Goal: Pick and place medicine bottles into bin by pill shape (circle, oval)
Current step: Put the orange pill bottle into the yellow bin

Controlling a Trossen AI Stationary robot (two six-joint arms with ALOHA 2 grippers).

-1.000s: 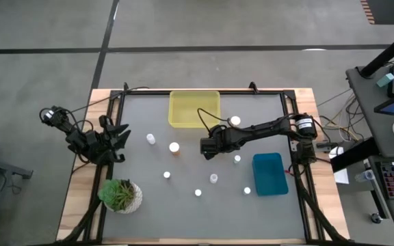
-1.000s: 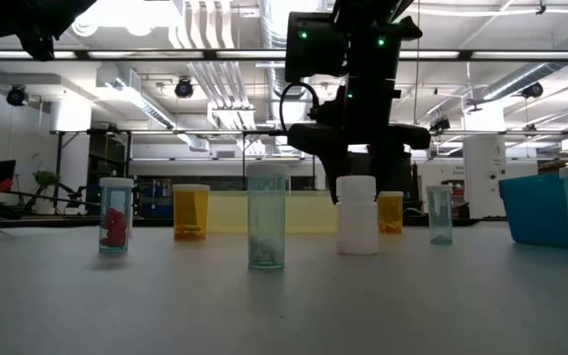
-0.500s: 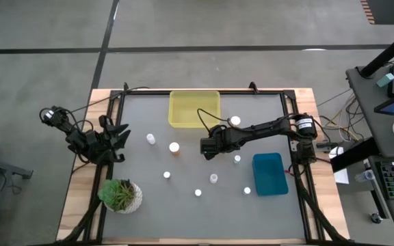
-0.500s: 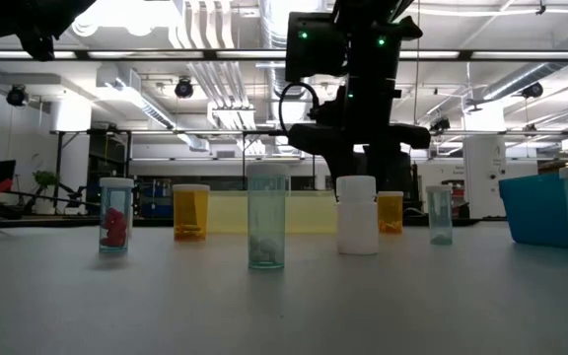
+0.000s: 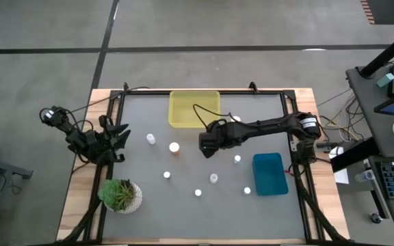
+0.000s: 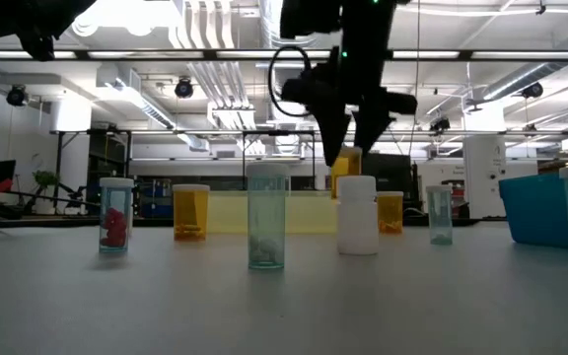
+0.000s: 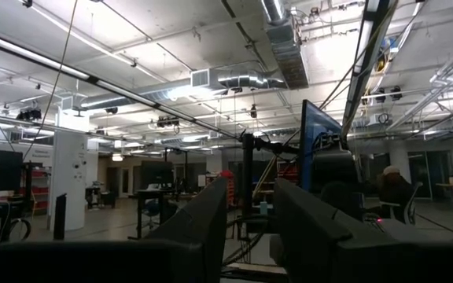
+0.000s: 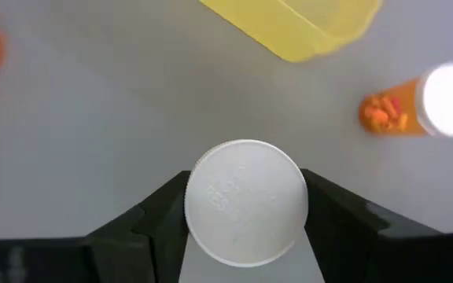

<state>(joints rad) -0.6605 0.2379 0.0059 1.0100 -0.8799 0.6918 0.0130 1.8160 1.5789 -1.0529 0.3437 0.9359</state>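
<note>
My right gripper [image 5: 208, 144] hangs over the middle of the table, shut on an orange medicine bottle [image 6: 346, 164] with a white cap [image 8: 246, 203]. Several other medicine bottles stand on their bases on the grey table, such as a white one [image 6: 357, 215], a clear one [image 6: 267, 217] and an orange one [image 8: 403, 110]. The yellow bin [image 5: 194, 108] is at the far edge and the blue bin [image 5: 269, 173] at the right. My left gripper [image 7: 250, 228] waits open at the table's left edge, pointing up into the room. My right gripper pinches the orange bottle between its two fingers [image 8: 163, 216], one on either side of the bottle's top at the cap's rim [image 8: 297, 206]. The fingers come from above, slanting down. The bottle hangs upright, cap up, lifted clear of the table.
A potted green plant [image 5: 120, 195] stands at the near left. Loose bottles [image 5: 174, 147] [image 5: 237, 159] [image 5: 213, 178] dot the table around the gripper; one [image 5: 234, 120] stands right of the yellow bin. Black frame rails run along the table's edges.
My right gripper has risen straight up with the orange bottle, which now hangs clear of the table above the white bottle's cap in the low view. The other bottles have stayed where they were.
</note>
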